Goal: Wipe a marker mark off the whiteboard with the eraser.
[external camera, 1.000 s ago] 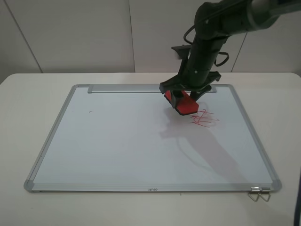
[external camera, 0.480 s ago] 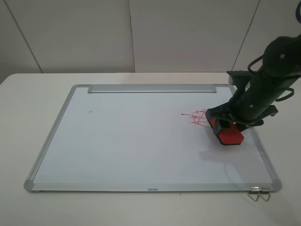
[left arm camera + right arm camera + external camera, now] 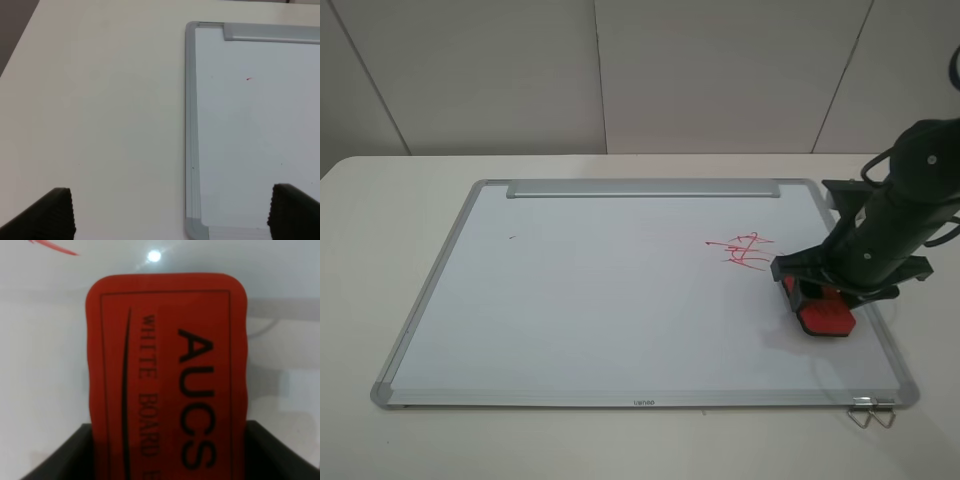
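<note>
The eraser (image 3: 826, 312) is held clamped in the right gripper (image 3: 832, 296) on the whiteboard (image 3: 600, 300); the marker mark (image 3: 744, 250) lies just beyond it, toward the rail side.

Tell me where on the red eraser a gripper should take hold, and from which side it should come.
Grip the eraser across its two long sides, coming down from above. It is a flat rounded block, so its long sides likely give the fingers parallel faces, and a hold up on the red body would keep its underside free for the whiteboard. The right gripper seems to hold it about this way now.
</note>
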